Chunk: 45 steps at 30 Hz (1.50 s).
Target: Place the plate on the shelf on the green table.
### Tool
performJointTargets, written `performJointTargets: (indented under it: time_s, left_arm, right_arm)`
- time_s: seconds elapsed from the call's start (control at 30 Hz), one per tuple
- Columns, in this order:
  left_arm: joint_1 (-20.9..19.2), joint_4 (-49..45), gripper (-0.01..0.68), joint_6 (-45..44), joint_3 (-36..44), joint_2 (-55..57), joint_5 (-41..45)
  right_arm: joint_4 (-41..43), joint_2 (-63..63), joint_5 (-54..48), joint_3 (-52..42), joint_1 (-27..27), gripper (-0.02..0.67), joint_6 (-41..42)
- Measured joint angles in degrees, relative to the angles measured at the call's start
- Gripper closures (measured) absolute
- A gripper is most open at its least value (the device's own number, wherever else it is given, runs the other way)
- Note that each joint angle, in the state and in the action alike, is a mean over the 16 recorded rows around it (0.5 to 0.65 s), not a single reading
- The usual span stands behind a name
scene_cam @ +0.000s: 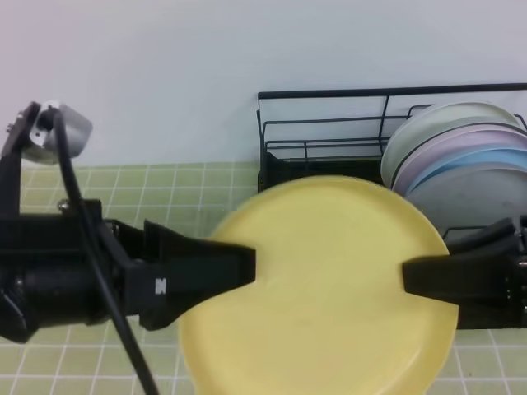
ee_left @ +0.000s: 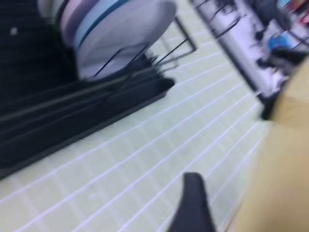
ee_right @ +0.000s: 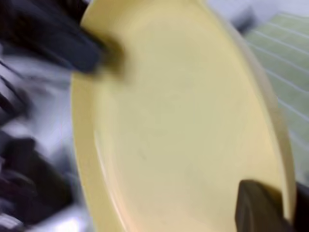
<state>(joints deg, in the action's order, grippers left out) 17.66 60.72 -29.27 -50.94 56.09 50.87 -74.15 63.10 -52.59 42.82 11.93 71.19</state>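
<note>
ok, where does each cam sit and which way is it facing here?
Exterior high: overhead in front, facing the wall; left gripper and right gripper at opposite rims of the plate.
Left wrist: low, looks across the green table to the shelf; one fingertip shows.
Right wrist: close along the plate; two fingertips show.
Shared: the plate.

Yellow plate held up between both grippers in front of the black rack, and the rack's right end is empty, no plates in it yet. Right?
Not quite. The rack's right end already holds several plates, white, lilac, light-blue and grey, standing on edge; the exterior high view shows them. The rest stands: the yellow plate sits between the left gripper and right gripper, in front of the black rack.
</note>
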Motion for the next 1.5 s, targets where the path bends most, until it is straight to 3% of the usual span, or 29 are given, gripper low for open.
performJointTargets:
  time_s: [0.17,0.3,0.57,0.73,0.9,1.5]
  left_arm:
    - [0.0,4.2,0.177,-1.9,0.0,-0.3,1.3]
    - [-0.1,5.4,0.181,-3.5,0.0,-0.6,2.9]
    - [-0.1,3.8,0.400,-4.7,0.0,-0.9,5.7]
    - [-0.1,2.3,0.559,-5.3,0.0,-0.9,6.1]
    - [-0.1,1.7,0.657,-5.8,0.0,-0.9,5.5]
    - [-0.1,-1.0,0.673,-5.8,0.0,-0.9,3.9]
  right_arm:
    - [12.4,-0.1,6.7,2.9,-0.1,0.581,-0.3]
    - [24.6,-0.1,12.6,5.8,-0.1,0.595,-1.4]
    - [48.7,-0.2,20.3,11.5,-0.2,0.600,-3.4]
    - [59.1,-0.1,22.7,13.5,-0.2,0.596,-3.6]
    - [65.2,0.3,25.7,14.1,-0.2,0.584,-3.5]
    - [71.3,4.1,30.2,13.0,-0.1,0.601,2.8]
